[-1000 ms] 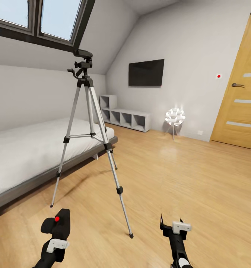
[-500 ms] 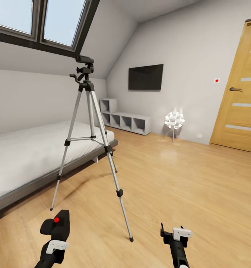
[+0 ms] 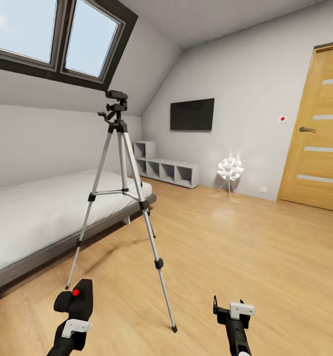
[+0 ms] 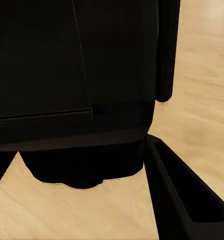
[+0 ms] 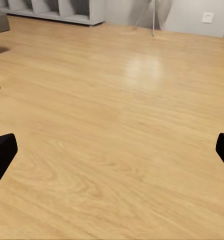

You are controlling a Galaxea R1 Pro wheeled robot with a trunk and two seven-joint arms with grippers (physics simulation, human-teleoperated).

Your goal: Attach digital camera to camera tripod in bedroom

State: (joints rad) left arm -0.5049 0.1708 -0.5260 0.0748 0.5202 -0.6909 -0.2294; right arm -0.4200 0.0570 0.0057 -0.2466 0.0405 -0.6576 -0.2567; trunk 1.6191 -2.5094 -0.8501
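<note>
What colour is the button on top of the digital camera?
Red, on the black digital camera held by the left gripper; the head view shows it best.

I count one tripod (image 3: 123, 198) with three legs, and one camera (image 3: 76, 299), black with one red button. I have two grippers: my left (image 3: 73, 316) and my right (image 3: 231, 309). Around me: one bed (image 3: 43, 207), one door (image 3: 318, 136), one TV (image 3: 192, 114), one lamp (image 3: 230, 169), two window panes (image 3: 55, 34).

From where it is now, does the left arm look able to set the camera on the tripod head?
Probably not yet. The left gripper, holding the digital camera, sits low, while the camera tripod head stands high and farther ahead. Nothing blocks the way.
</note>
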